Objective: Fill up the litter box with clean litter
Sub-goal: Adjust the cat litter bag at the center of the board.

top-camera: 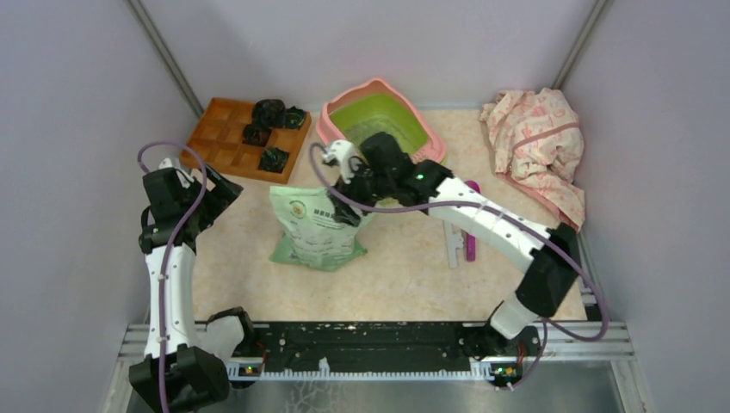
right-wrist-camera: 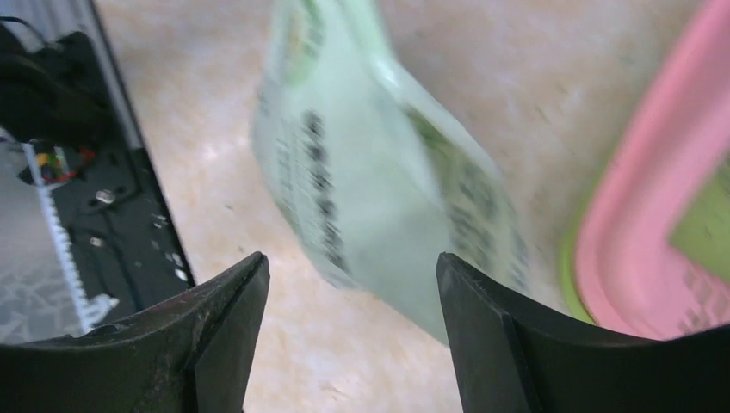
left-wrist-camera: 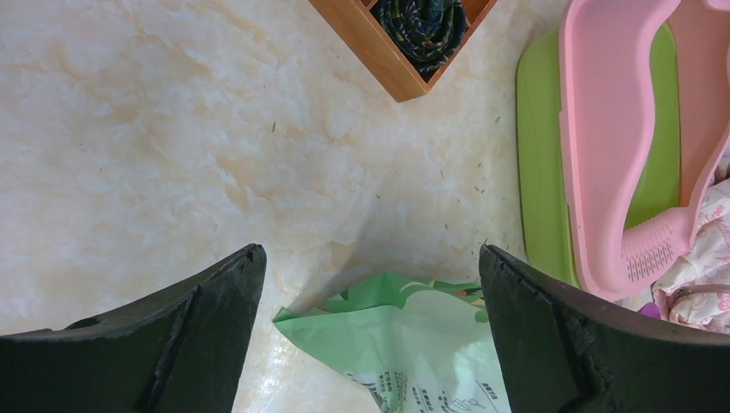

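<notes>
Spotted litter in litter box (top-camera: 383, 116), left gripper (left-wrist-camera: 370, 254) and right gripper (right-wrist-camera: 351, 258) both open, empty near upright litter bag (top-camera: 317, 228); judged filling begun.

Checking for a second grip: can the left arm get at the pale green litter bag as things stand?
Probably yes. The left gripper is open and the litter bag sits just ahead of it, with only bare table between. The right gripper, also open, crowds the bag's top by the litter box.
</notes>
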Tool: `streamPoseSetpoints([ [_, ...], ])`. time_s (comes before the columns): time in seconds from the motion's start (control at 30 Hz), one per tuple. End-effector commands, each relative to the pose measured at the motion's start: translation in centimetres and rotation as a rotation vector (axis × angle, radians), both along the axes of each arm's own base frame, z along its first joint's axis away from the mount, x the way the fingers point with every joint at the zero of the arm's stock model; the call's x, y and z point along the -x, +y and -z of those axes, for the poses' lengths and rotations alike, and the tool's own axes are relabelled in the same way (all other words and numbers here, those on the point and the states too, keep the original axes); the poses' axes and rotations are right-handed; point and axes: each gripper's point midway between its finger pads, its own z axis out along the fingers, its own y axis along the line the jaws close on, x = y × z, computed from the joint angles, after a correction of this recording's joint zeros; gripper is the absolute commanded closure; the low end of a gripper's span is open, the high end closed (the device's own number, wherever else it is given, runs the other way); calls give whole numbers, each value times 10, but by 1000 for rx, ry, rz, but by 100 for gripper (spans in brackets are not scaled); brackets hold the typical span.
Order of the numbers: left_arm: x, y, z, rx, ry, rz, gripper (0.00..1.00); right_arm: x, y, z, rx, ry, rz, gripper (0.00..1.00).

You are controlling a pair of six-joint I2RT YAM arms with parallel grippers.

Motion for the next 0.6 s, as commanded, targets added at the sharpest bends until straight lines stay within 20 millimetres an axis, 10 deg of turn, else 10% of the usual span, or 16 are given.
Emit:
streamPoseSetpoints([
  [0.0, -1, -2, -6, 4, -30, 11, 1, -37, -52, -62, -230, -138, 97, 28],
  [0.23, -1, -5, -10, -4, -45, 37, 1, -45, -92, -38, -310, -76, 179, 27],
  [0.57, 6, -62, -27, 147, -244, 309, 1, -20, -100, 16, -418, 65, 130, 28],
])
